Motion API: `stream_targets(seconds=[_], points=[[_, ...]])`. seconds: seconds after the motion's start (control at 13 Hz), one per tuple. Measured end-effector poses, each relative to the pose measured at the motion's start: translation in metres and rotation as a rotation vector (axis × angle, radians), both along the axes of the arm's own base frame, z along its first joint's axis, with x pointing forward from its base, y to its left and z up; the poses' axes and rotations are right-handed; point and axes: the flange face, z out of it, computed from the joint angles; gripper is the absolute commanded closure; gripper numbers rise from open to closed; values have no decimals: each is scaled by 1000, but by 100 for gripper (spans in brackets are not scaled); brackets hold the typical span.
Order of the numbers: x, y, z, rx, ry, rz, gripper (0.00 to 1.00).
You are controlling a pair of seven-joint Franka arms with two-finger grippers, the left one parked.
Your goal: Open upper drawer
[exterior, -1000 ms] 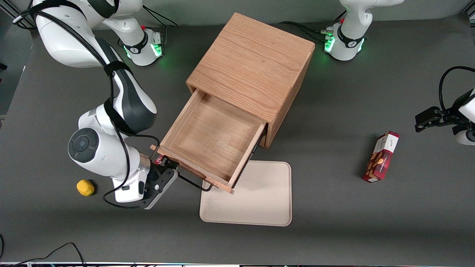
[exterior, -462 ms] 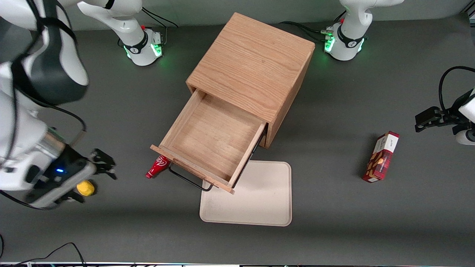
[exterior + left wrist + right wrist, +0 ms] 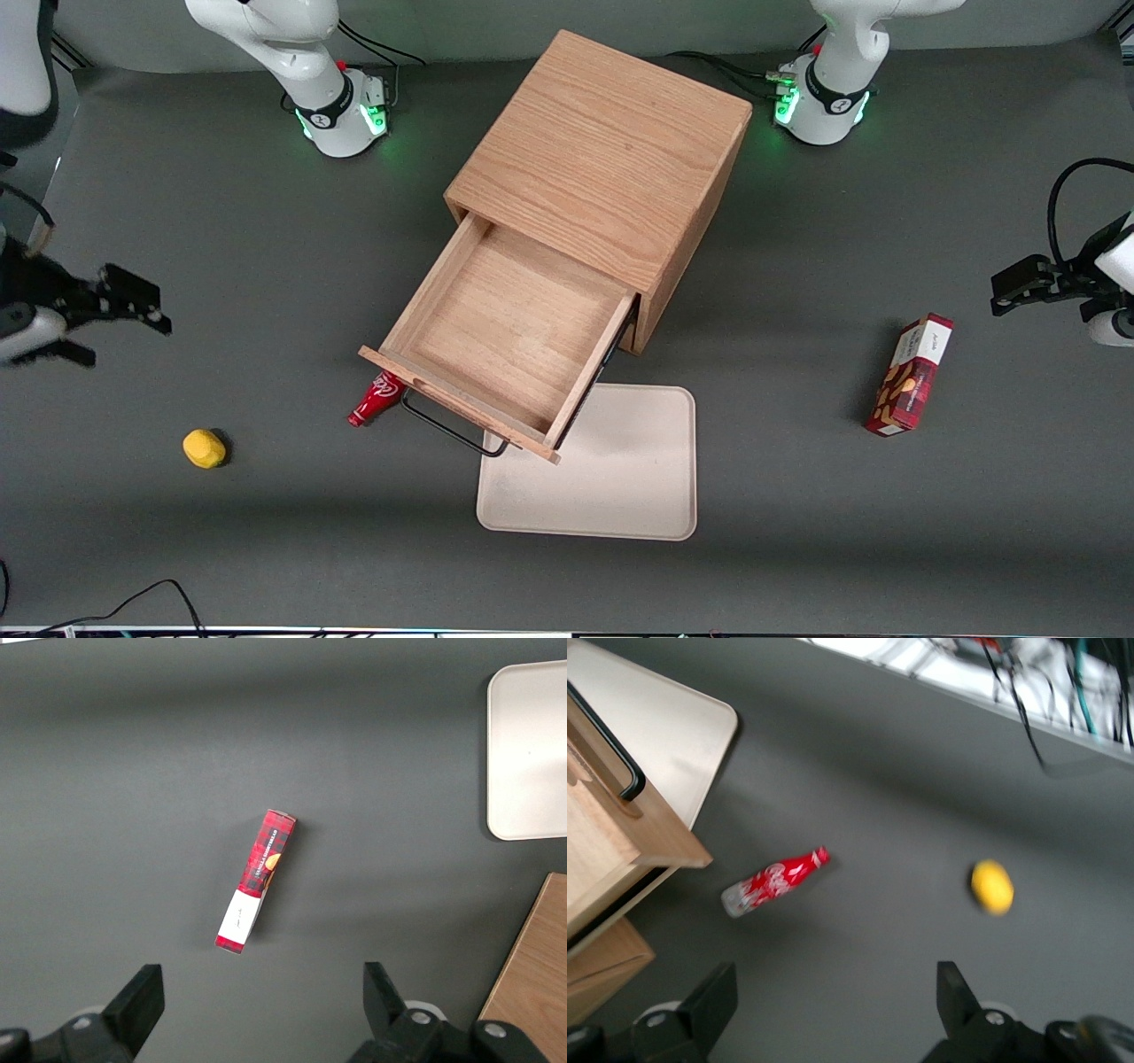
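Note:
The upper drawer [image 3: 496, 332] of the oak cabinet [image 3: 602, 159] stands pulled far out, its inside bare. Its long black wire handle [image 3: 452, 432] sticks out over the table, and the drawer front [image 3: 620, 828] also shows in the right wrist view with the handle [image 3: 607, 744]. My gripper [image 3: 133, 306] is open with nothing between its fingers. It hangs above the table at the working arm's end, well apart from the drawer.
A red bottle [image 3: 376, 399] [image 3: 772, 881] lies on its side just under the drawer front's corner. A yellow lump [image 3: 204, 448] [image 3: 991, 887] sits nearer the front camera. A cream tray [image 3: 611, 478] lies before the cabinet. A red box [image 3: 911, 374] [image 3: 257, 879] lies toward the parked arm's end.
My gripper has let go of the handle and drawn away from the drawer, rising toward the working arm's end of the table. The drawer has stayed open; the red bottle is now uncovered.

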Motion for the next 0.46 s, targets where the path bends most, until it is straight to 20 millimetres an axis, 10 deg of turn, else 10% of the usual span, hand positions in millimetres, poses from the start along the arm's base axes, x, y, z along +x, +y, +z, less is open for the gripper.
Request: stream_targets(seconds=[0.46], points=[[-75,9,18,-38,79,-251,0]])
